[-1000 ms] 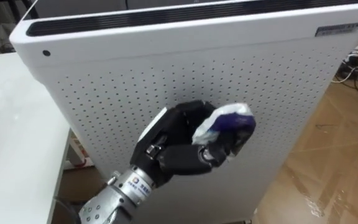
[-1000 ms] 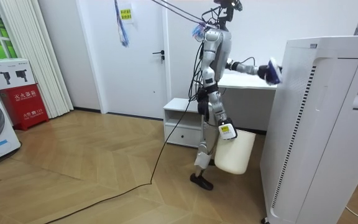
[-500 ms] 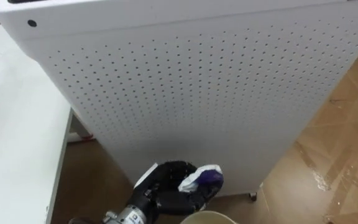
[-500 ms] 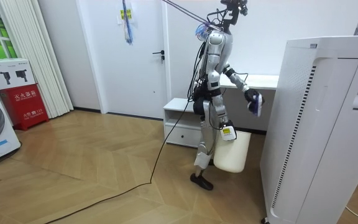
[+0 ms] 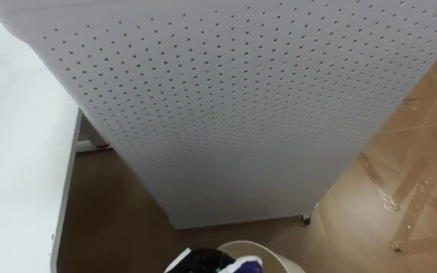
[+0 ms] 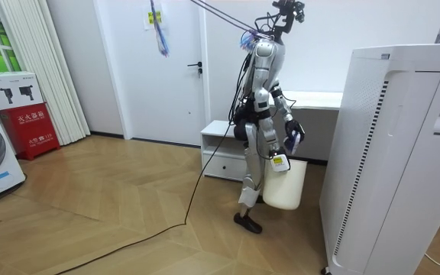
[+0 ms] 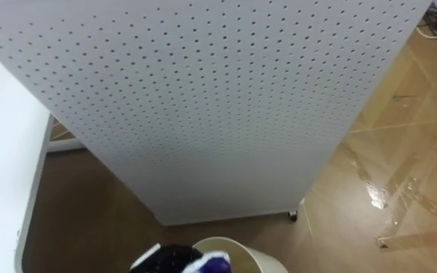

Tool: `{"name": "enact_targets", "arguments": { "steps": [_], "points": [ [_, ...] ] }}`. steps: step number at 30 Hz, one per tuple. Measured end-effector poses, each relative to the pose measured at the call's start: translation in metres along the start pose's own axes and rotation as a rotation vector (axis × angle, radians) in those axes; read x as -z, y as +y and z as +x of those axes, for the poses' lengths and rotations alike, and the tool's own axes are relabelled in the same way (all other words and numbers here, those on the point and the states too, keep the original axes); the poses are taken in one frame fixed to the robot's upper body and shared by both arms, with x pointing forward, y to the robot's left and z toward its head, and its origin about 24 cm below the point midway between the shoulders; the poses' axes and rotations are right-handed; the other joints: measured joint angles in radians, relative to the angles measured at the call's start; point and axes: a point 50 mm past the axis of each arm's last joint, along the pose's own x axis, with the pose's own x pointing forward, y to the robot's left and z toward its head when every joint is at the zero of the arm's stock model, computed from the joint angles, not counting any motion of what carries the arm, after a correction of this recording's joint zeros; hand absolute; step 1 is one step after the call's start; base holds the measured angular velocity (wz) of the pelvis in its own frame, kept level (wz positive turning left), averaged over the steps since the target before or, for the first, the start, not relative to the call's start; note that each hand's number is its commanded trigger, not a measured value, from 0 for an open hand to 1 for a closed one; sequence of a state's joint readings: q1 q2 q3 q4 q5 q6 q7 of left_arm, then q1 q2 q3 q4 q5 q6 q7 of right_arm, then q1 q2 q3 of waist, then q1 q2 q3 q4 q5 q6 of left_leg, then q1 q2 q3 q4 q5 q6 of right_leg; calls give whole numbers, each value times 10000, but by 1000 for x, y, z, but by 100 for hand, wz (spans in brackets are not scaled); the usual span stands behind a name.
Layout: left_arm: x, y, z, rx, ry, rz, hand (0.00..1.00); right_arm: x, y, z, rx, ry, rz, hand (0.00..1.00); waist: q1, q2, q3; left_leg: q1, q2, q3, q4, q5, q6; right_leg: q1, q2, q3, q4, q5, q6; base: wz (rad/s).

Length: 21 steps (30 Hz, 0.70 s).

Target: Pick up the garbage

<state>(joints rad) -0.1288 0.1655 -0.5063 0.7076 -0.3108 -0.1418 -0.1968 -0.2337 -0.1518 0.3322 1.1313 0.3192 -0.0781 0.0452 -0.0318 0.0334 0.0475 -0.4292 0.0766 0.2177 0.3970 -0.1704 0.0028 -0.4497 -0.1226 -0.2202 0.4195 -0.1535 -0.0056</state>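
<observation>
The garbage (image 5: 247, 264) is a crumpled white and purple wrapper. My left hand (image 5: 203, 264) is shut on it at the bottom edge of the eye views, right over the rim of a cream bin (image 5: 279, 254). In the room view my left hand (image 6: 292, 137) hangs low in front of my body, just above the bin (image 6: 285, 187). My right hand (image 6: 278, 160) holds the bin by its rim at my side. I stand facing the tall white unit, with the white table to my left.
A tall white perforated unit (image 5: 241, 98) stands close in front of me on small castors. A white table (image 5: 14, 152) lies to my left. Wooden floor (image 5: 400, 182) shows to the right. In the room view a low white cabinet (image 6: 220, 149) stands behind me.
My left hand has come down with the wrapper from chest height in front of the unit to the bin's mouth. The head camera has tipped further down.
</observation>
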Motion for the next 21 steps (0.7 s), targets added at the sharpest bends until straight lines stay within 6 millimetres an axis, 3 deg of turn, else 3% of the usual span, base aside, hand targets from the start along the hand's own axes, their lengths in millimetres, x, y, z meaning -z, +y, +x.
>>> {"name": "enact_targets", "arguments": {
  "steps": [2,3,6,8,12,21],
  "points": [
    [2,-1,0,40,63,29,51,0,0,0,15,11,-1,100,4,-18,-8,-79,18,-1,95,2,3,-48,2,-9,13,-3,-5,8],
    [4,-1,0,23,128,-2,41,0,0,0,56,9,1,100,5,-16,-9,-146,37,-1,174,1,5,-82,3,-20,51,-3,-6,7],
    [10,-2,-2,-6,297,-51,41,1,0,0,131,19,3,100,43,-4,-15,-187,49,-7,228,23,42,-129,0,-13,128,-7,-16,1],
    [13,-2,-4,-22,376,-86,34,1,0,0,134,26,9,100,55,11,-24,-211,131,-15,277,22,42,-127,15,-19,149,-1,-30,0],
    [16,-2,-5,-87,472,-134,0,2,0,0,120,42,82,100,85,38,-41,-238,146,-36,329,21,40,-129,16,-30,239,14,-53,0],
    [25,-3,-7,-210,841,-264,0,5,-1,-1,131,54,111,100,87,88,-73,-241,151,-38,402,20,46,-131,-11,-41,414,4,-74,0]
  ]
}}
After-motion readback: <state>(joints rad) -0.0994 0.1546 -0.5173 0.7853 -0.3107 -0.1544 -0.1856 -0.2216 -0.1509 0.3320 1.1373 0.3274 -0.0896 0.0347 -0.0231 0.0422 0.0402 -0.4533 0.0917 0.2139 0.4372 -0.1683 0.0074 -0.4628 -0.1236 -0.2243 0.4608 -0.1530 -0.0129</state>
